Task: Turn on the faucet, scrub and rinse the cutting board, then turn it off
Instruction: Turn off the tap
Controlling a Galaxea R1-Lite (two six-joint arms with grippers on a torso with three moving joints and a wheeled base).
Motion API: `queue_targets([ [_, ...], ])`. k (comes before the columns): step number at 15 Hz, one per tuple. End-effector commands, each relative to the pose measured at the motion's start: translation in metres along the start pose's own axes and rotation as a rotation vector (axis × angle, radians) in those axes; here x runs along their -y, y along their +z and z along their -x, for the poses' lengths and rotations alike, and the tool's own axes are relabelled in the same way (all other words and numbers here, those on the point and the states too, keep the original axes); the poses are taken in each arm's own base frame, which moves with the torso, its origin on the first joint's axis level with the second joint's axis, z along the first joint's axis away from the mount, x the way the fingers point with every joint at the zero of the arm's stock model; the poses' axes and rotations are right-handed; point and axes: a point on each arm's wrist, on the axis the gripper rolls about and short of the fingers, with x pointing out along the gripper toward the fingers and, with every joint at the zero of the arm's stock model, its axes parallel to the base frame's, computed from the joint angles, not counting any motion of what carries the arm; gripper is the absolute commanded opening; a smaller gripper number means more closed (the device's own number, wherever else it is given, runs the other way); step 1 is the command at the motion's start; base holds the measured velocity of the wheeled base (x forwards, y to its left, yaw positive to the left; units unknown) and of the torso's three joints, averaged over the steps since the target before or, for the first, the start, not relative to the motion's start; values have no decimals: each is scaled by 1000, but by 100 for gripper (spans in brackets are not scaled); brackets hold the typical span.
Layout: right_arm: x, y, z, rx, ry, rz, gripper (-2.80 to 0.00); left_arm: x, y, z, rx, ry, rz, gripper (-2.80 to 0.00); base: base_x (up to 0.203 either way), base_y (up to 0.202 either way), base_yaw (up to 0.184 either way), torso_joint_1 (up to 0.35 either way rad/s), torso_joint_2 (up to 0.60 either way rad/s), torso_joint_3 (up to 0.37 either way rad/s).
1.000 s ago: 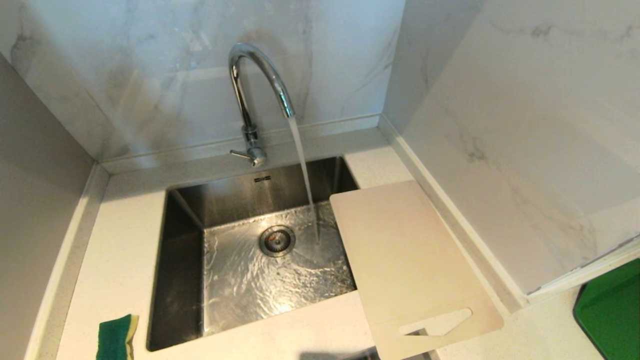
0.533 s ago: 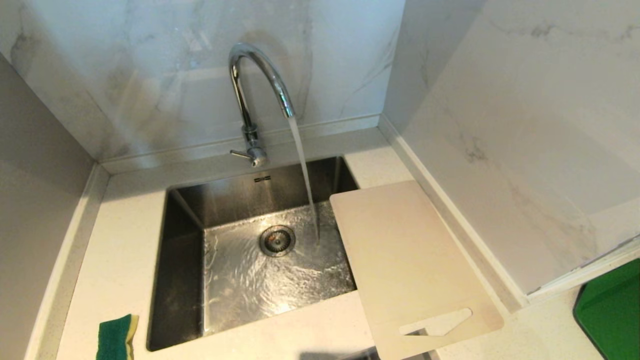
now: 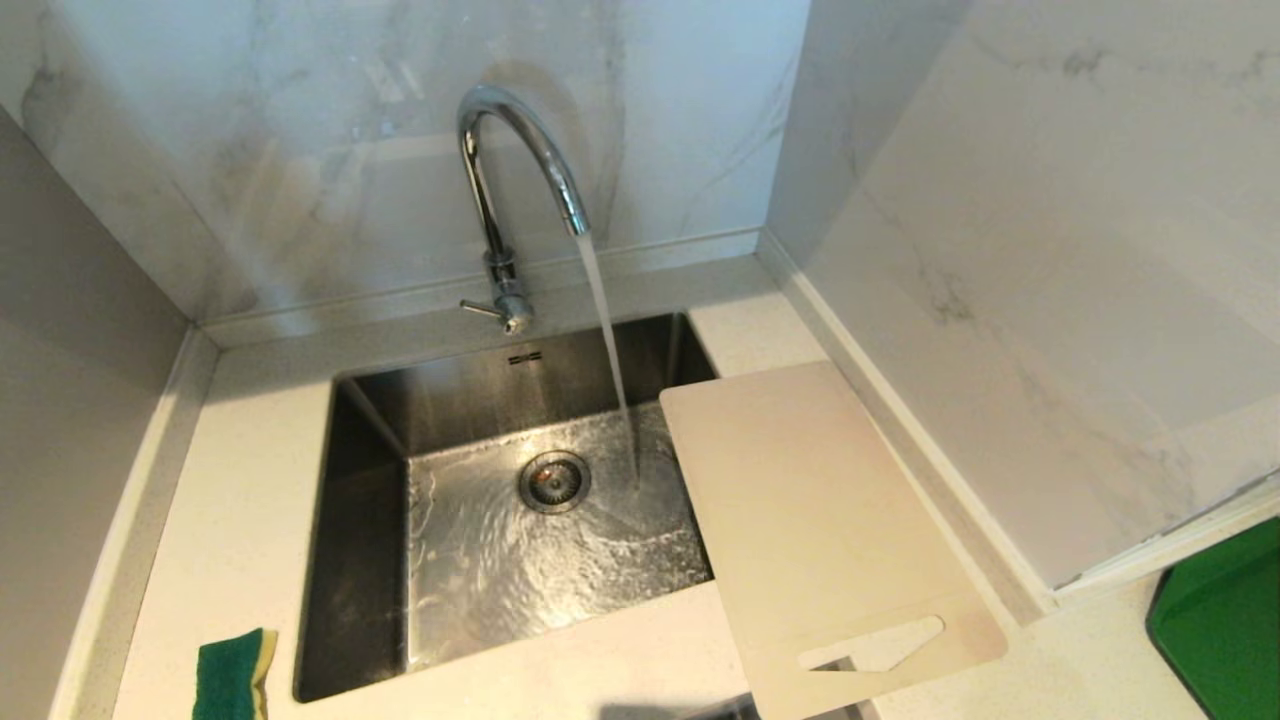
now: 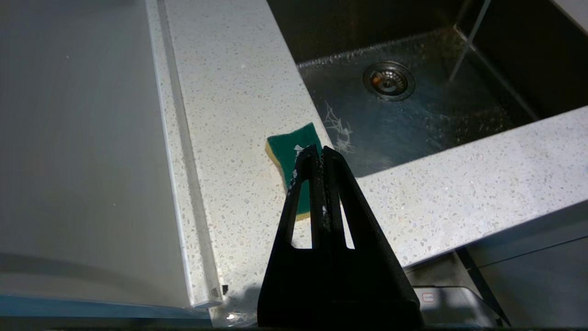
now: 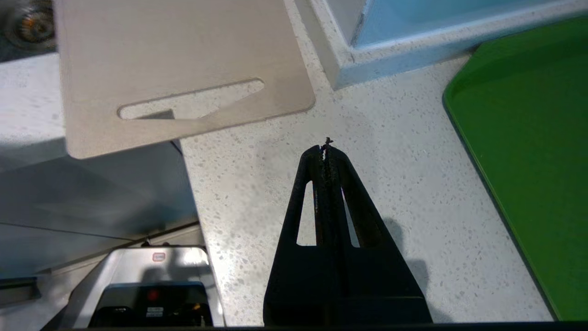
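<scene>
The chrome faucet [image 3: 515, 170] stands behind the steel sink [image 3: 370, 440], and a stream of water runs from its spout into the basin. The off-white cutting board [image 3: 810, 520] lies on the counter right of the sink, its left edge over the basin and its slot handle end past the counter's front edge. A green and yellow sponge [image 3: 233, 675] lies at the sink's front left corner. My left gripper [image 4: 320, 149] is shut and empty, above the sponge [image 4: 287, 142]. My right gripper [image 5: 325, 149] is shut and empty over bare counter, short of the board [image 5: 179, 59]. Neither arm shows in the head view.
A green slab [image 3: 1225, 620] lies on the counter at the far right, past a marble wall corner [image 3: 1050, 590]. Marble walls close in the back and the right, and a grey panel [image 3: 70, 400] the left. The counter's front edge drops off below the board's handle.
</scene>
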Motion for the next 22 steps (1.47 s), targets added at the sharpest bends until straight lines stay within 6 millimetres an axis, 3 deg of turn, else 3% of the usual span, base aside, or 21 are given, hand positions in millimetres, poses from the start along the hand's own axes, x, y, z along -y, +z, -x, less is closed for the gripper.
queue_targets([
  [1, 0, -2, -1, -26, -17, -10, -280, 0, 0, 0, -3, 0, 0, -280, 0, 0, 0, 0, 0, 0],
  [8, -1, -4, -1, -41, -69, -66, -280, 0, 0, 0, -3, 0, 0, -280, 0, 0, 0, 0, 0, 0],
  [15, 0, -5, 1, -32, 37, -51, -280, 0, 0, 0, -3, 0, 0, -280, 0, 0, 0, 0, 0, 0],
  [22, 1, -17, 21, 197, 85, 40, -280, 0, 0, 0, -3, 0, 0, -280, 0, 0, 0, 0, 0, 0],
])
